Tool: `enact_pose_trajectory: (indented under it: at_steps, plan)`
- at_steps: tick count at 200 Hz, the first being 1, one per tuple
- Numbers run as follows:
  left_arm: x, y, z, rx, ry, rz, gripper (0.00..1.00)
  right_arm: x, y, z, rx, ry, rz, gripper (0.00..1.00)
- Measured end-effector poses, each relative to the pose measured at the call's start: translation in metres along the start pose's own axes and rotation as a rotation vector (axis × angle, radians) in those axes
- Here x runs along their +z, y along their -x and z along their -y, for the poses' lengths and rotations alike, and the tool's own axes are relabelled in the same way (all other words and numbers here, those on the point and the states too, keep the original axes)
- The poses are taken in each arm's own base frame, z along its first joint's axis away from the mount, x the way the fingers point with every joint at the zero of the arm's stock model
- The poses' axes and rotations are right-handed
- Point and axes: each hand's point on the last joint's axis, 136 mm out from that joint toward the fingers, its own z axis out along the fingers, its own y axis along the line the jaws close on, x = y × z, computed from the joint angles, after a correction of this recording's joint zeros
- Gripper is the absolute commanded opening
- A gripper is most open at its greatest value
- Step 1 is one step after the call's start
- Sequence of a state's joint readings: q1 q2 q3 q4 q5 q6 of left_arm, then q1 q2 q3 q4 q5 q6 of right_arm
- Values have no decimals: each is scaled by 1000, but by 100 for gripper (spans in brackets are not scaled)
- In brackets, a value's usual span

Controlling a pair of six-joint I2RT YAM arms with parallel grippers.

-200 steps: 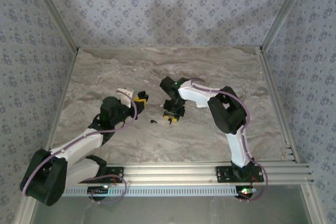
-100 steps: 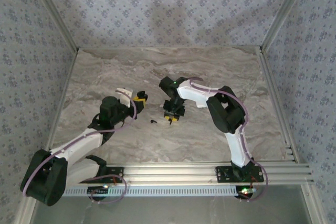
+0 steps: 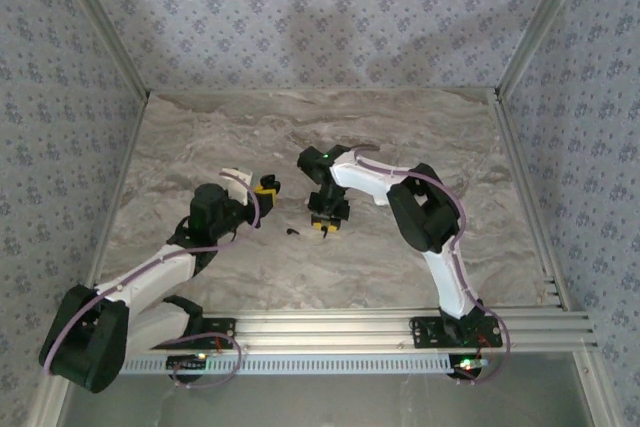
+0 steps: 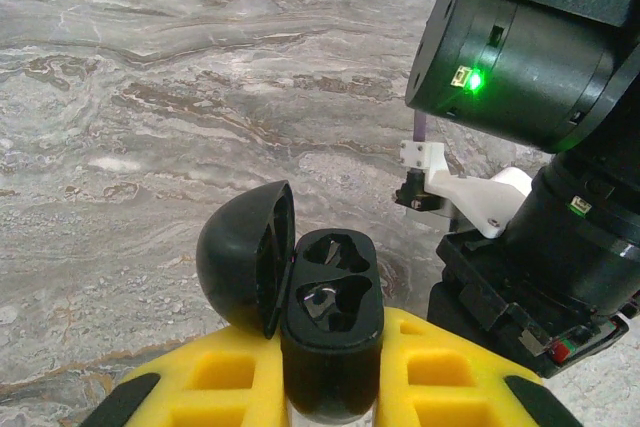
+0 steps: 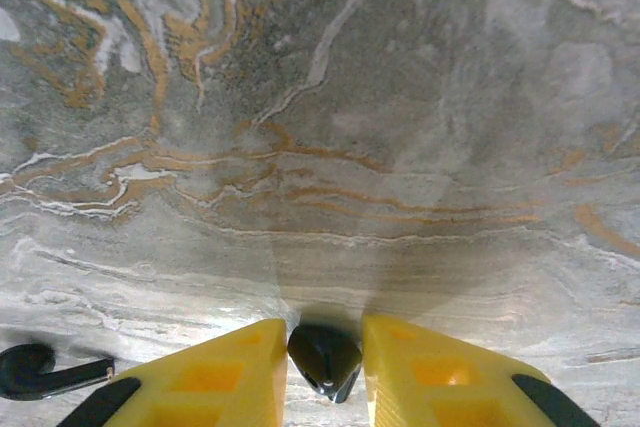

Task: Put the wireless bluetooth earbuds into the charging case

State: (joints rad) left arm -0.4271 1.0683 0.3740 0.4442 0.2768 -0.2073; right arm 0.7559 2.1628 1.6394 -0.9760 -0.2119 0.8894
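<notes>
Grey marbled stone with brown veins makes the worktop [image 3: 420,147], and blue-patterned wallpaper [image 3: 320,17] stands behind it and at both sides. Near the middle of the worktop, a bit toward the left edge, the left hand [image 3: 266,187] is clamped on a black oval charging case [image 4: 332,332]. Its yellow padded fingers [image 4: 225,377] press the lower body of the case from both sides. The round hinged lid [image 4: 238,265] is swung open to the left of the body. Two moulded sockets are seen inside the case. Both look empty, but the nearer one has a shine that is hard to read. The bottom of the case is just visible above the lower border of the left wrist view.

The right hand [image 5: 323,352] points down at the middle of the worktop, near the left hand but apart from it. Between its two yellow fingertips [image 5: 220,367] sits one small black wireless earbud [image 5: 322,357]. It sits in the gap, but this hand is not pinching it yet. The earbud rests on the stone. From above, the tips of this hand show below its own black wrist.

A second black earbud [image 5: 38,371] lies flat on the worktop just left of the right hand, between the two hands. Its bud end is partly cut by the picture border. From above it is only a dark speck. In the left wrist view the bulky black right arm [image 4: 520,67] with a green lamp [image 4: 476,79] blocks the right part of the worktop.
</notes>
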Motion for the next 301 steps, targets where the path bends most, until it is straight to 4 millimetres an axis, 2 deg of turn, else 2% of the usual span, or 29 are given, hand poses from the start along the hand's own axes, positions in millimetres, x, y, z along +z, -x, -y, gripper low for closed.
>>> enact_pose_trajectory:
  at_steps: [64, 100, 158, 217, 249, 301]
  plan:
    - [0, -1, 1, -2, -5, -6, 19, 1, -1, 0, -25, -25, 8, 29]
    - [-3, 1, 2, 0, -6, 2, 19, 1, -1, 0, -36, -35, 10, 25]
    - [-8, 6, 7, 11, -22, 14, 19, 0, -2, 2, -44, -27, 31, 24]
    - [-10, -1, 15, 37, -69, -16, 18, -5, -13, 18, -56, -5, 79, 24]
    - [-12, 0, 26, 65, -112, -5, 18, -28, -15, 26, -71, 45, 171, 24]
    - [-4, -6, 61, 147, -241, 14, 18, -102, -5, 28, -103, 220, 410, 23]
